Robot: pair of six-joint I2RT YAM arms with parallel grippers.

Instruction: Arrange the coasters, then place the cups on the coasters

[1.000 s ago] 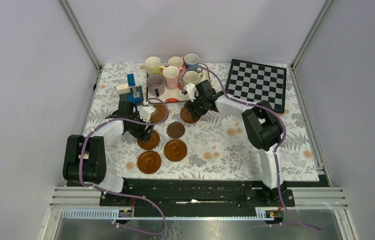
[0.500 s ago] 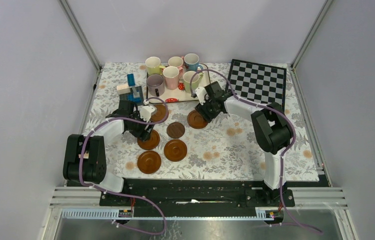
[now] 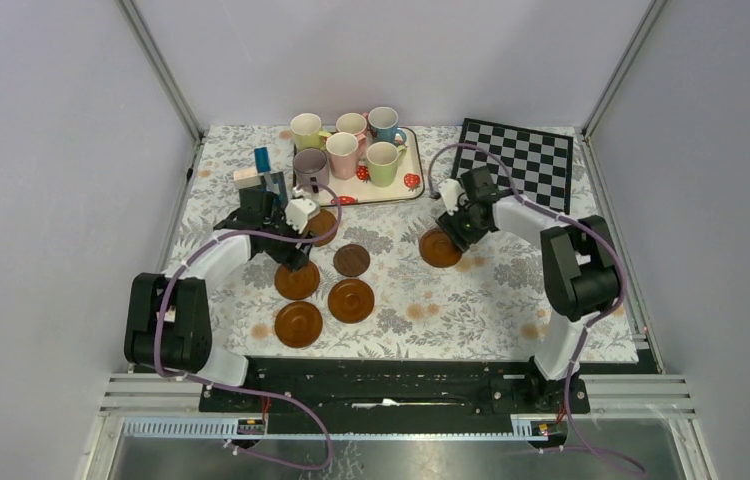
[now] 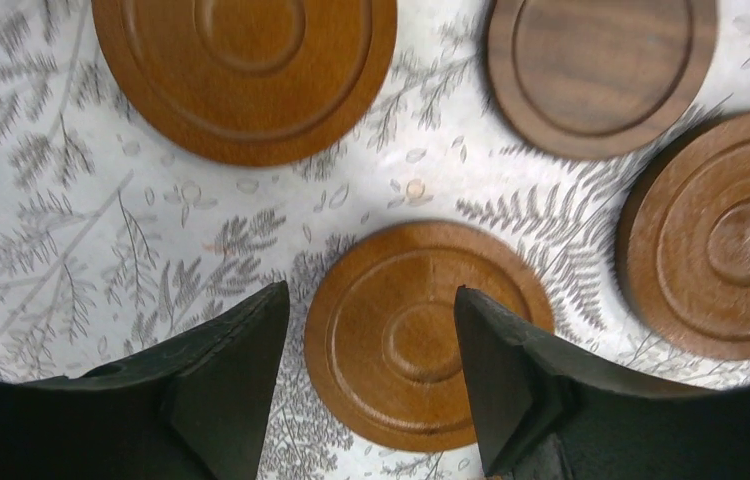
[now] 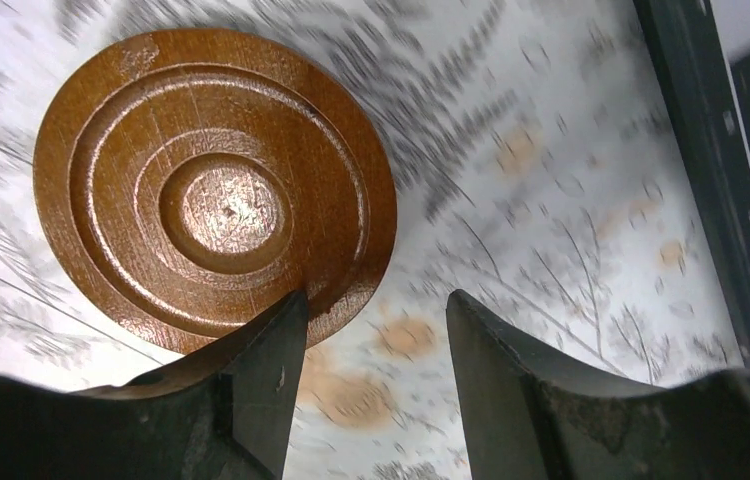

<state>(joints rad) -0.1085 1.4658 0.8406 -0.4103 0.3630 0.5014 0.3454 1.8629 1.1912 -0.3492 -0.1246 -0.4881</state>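
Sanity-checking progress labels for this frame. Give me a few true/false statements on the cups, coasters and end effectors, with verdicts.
1. All six cups stand on the strawberry-printed tray. True.
2. One cup already sits on a coaster. False: all the coasters are bare.
3. The right end effector is at a lone coaster that lies apart from the other five. True.
4. The dark coaster lies on the tray. False: it is on the floral tablecloth, within the left group.
5. The left end effector is shut on a cup. False: its jaws are open, over a light brown coaster.
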